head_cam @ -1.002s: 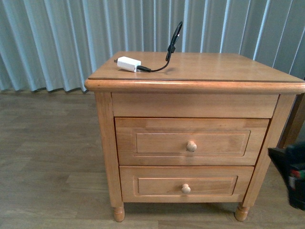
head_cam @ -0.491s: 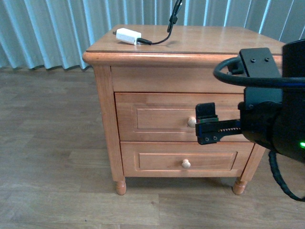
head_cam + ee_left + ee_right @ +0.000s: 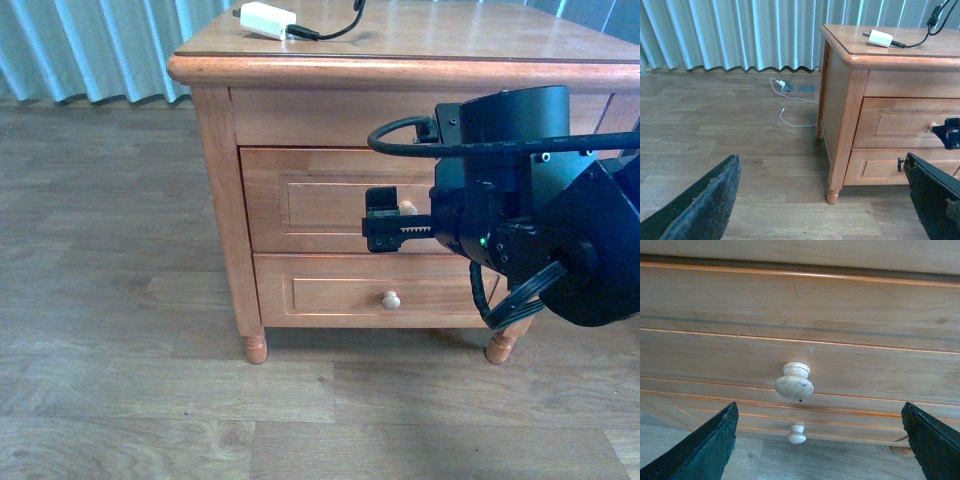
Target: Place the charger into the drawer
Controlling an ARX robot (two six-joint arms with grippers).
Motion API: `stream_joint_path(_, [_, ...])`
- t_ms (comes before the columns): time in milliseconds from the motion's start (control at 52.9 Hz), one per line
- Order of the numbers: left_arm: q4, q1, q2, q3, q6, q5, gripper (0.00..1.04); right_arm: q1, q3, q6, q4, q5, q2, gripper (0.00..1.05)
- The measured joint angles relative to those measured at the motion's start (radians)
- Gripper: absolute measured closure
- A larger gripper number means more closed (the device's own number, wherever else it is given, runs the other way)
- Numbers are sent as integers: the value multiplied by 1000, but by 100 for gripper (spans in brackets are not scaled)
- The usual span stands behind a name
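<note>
While the charger (image 3: 265, 18) sits on the tabletop (image 3: 480, 40), the right gripper (image 3: 384, 222) holds its fingers (image 3: 710, 445) wide before the knob (image 3: 794, 381) of the shut drawer (image 3: 320, 205); closing off-centre, they'd likely slip off.

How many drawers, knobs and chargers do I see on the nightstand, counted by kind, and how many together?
Drawers: 2, the upper drawer and the lower drawer
Knobs: 2, the upper knob and the lower knob
Chargers: 1, the charger lying on top
Total: 5

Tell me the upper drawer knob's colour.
The knob is pale cream, lighter than the drawer; clearest in right wrist view.
</note>
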Motion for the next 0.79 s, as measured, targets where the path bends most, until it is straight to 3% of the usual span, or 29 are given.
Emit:
stream_joint_path(661, [0,0,0,0,0,0,6,31,151,50,-11,31,111,8])
stream_joint_path(794, [0,0,0,0,0,0,6,33,154,48,-18,19,113,24])
